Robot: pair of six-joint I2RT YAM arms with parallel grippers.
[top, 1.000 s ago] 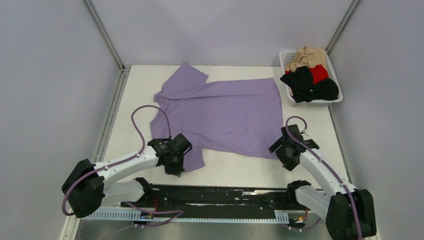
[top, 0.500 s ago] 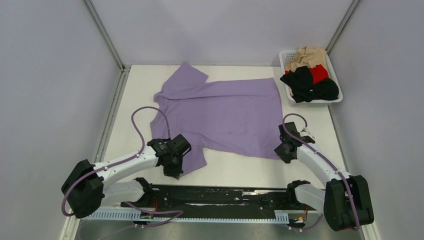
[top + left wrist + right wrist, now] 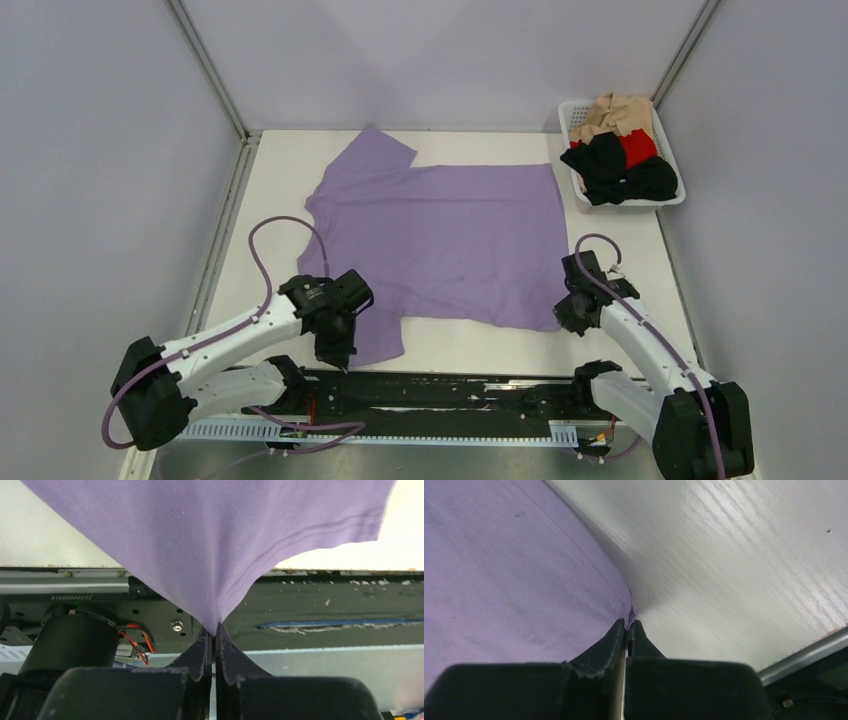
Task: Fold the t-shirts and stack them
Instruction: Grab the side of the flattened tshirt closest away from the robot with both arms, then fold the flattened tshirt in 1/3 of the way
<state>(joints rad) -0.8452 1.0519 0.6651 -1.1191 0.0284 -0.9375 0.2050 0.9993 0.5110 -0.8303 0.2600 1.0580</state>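
1. The purple shirt lies spread on the white table, collar toward the left and bottom hem toward the right. One sleeve points to the far edge and the other to the near edge.
2. The left gripper is at the near sleeve. In the left wrist view its fingers are pressed together on the cloth, which is drawn into a point between them – the hem stitching runs down into the pinch.
3. The right gripper is at the near right corner of the bottom hem. In the right wrist view its fingers are closed on the very corner of the cloth, low over the table surface.
4. The white basket stands at the far right corner of the table, just beside the shirt's far hem corner. It holds a tan shirt, a red shirt and a black shirt, all crumpled – the black one is nearest.
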